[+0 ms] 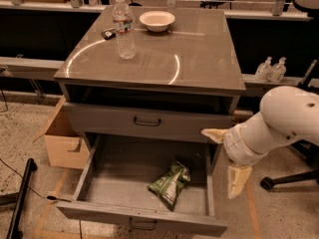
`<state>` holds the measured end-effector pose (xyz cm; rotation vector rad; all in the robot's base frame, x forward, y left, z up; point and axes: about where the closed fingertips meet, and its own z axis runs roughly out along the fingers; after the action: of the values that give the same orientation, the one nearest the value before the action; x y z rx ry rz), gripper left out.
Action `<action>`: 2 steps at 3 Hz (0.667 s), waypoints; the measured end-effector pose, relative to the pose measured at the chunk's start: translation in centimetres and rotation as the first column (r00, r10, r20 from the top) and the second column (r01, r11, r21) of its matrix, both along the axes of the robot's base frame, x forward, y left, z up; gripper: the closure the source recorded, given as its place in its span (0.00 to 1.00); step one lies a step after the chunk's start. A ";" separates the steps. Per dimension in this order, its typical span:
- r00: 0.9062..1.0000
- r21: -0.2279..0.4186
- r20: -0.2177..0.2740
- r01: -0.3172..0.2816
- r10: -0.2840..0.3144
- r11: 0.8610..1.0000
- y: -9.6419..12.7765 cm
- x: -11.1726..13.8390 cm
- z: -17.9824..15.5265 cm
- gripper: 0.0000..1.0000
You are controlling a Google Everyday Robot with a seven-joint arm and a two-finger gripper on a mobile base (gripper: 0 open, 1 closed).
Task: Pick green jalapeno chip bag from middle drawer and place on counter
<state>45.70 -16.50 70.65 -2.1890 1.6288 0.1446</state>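
The green jalapeno chip bag lies crumpled on the floor of the open middle drawer, right of its centre. The drawer is pulled out towards me, and the closed drawer front sits above it. The counter is the glossy grey-brown top. My gripper hangs at the drawer's right side, just right of and above the bag, not touching it. Its two cream fingers are spread wide and hold nothing.
A water bottle, a white bowl and a small dark object stand at the counter's back left. A cardboard box sits left of the cabinet. Two pump bottles and a chair base are to the right.
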 end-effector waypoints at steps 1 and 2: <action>0.996 -0.013 0.034 -0.085 0.086 0.996 0.5 0.0 -0.3 0.00; 0.995 -0.036 0.043 -0.086 0.087 0.996 0.9 0.0 -0.5 0.00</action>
<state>45.70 -15.61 70.15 -2.2730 1.5238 0.0925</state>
